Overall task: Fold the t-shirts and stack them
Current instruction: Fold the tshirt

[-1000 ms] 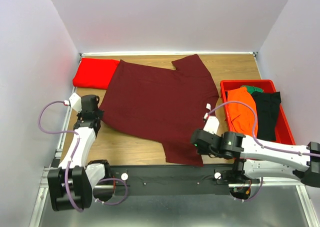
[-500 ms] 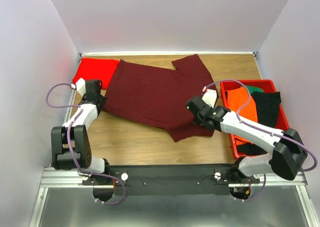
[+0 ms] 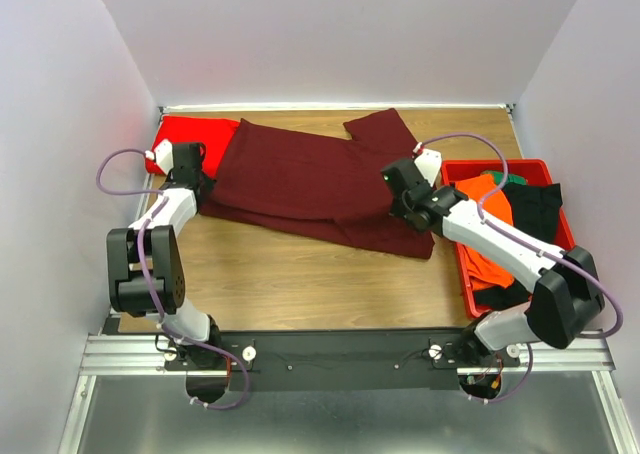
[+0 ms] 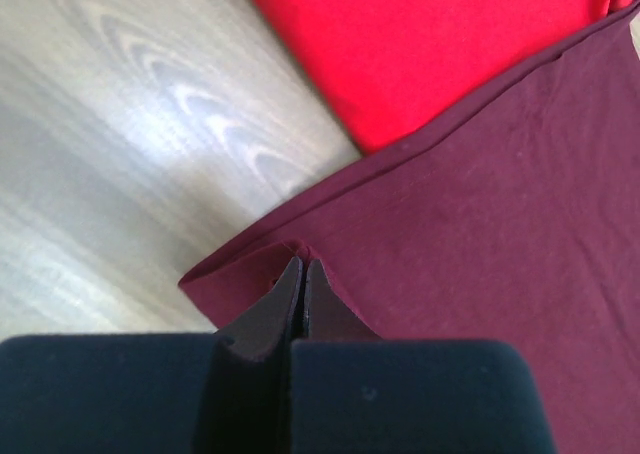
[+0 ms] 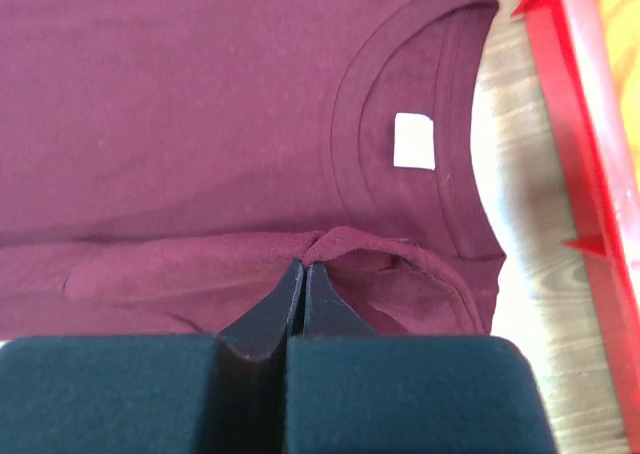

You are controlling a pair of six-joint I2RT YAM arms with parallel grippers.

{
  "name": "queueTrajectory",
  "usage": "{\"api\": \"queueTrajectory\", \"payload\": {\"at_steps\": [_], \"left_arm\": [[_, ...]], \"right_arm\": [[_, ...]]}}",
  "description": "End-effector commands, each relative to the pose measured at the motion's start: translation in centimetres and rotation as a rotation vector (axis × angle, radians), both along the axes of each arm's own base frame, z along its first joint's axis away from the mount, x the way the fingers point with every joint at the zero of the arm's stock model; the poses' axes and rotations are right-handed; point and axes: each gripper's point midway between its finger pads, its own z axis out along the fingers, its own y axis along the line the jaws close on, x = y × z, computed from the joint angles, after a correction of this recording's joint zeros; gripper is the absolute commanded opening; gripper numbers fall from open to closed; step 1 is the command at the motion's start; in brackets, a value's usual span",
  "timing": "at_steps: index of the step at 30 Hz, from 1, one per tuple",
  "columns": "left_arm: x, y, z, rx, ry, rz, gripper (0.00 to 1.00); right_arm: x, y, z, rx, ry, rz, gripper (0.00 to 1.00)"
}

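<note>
The dark maroon t-shirt (image 3: 310,179) lies across the back of the table, its near part folded over toward the far side. My left gripper (image 3: 203,177) is shut on its left edge (image 4: 300,259), next to the folded bright red t-shirt (image 3: 190,139), which also shows in the left wrist view (image 4: 430,44). My right gripper (image 3: 400,189) is shut on the maroon shirt's near shoulder, held over the collar, where the white neck label (image 5: 414,141) shows.
A red bin (image 3: 565,264) at the right holds orange (image 3: 485,224), black (image 3: 535,224) and green clothes. Its red wall (image 5: 590,124) is close to my right gripper. White walls enclose the table on three sides.
Both grippers have carried the maroon shirt's near edge away from the front toward the back, folding it over itself. The right arm swung from the front edge to beside the bin.
</note>
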Motion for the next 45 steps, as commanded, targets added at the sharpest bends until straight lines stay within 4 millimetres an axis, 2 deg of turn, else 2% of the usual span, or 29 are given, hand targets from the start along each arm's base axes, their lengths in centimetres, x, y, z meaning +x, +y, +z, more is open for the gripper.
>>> {"api": "queueTrajectory", "payload": {"at_steps": [1,6,12,26,36,45], "left_arm": [[0.8,0.1,-0.4,0.002,0.013,-0.011,0.00],[1.4,0.0,-1.0,-0.007,0.026,-0.020,0.00],[2.2,-0.2,-1.0,-0.018,0.021,-0.031,0.00],[3.9,-1.0,-1.2,-0.039,0.011,-0.070,0.00],[5.1,-1.9,-0.9,-0.046,0.000,-0.096,0.00],[6.1,-2.4,-1.2,-0.043,0.005,-0.112,0.02]], "right_arm": [[1.7,0.2,1.1,0.002,-0.021,0.008,0.01],[3.0,-0.3,1.7,-0.013,-0.036,-0.008,0.01],[3.8,-1.0,1.3,-0.027,-0.023,-0.025,0.01],[3.5,-2.6,-0.8,-0.040,0.022,-0.054,0.01],[3.2,-3.1,-2.1,-0.040,0.046,-0.061,0.01],[3.6,-3.3,-2.9,-0.037,0.062,-0.064,0.01]]}}
